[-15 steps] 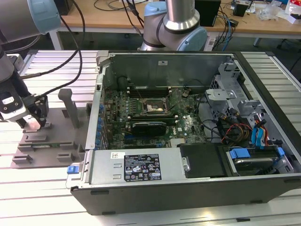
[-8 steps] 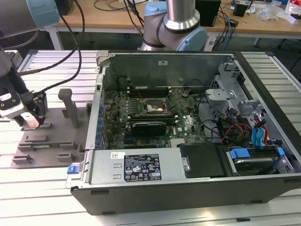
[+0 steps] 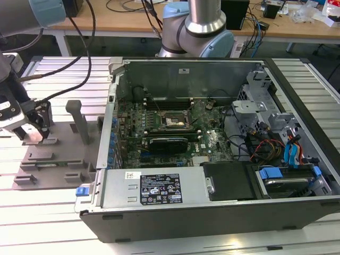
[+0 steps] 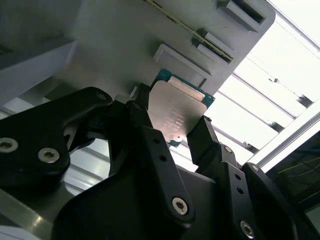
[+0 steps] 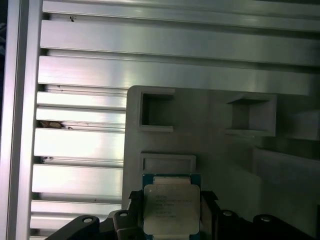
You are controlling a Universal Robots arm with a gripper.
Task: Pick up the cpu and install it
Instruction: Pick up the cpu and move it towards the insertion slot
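The cpu (image 5: 171,207) is a small square chip with a dull silver top and a thin green rim. It sits between my black fingers (image 4: 150,135) over the grey fixture plate (image 5: 210,135). My gripper (image 5: 171,200) is shut on the cpu (image 4: 177,112), with one finger against each of two opposite edges. In the exterior view my gripper (image 3: 36,133) hangs low over the fixture plate (image 3: 58,154) at that view's left, with the pale cpu (image 3: 32,136) at its tips. The black-framed motherboard socket (image 3: 172,121) lies inside the open computer case (image 3: 159,186).
A grey upright post (image 3: 79,121) stands on the fixture plate between my gripper and the case wall. Ribbed aluminium table slats (image 5: 80,145) surround the plate. Inside the case are a black card (image 3: 169,143), cables and drive bays (image 3: 281,154). The arm's base (image 3: 196,29) stands behind the case.
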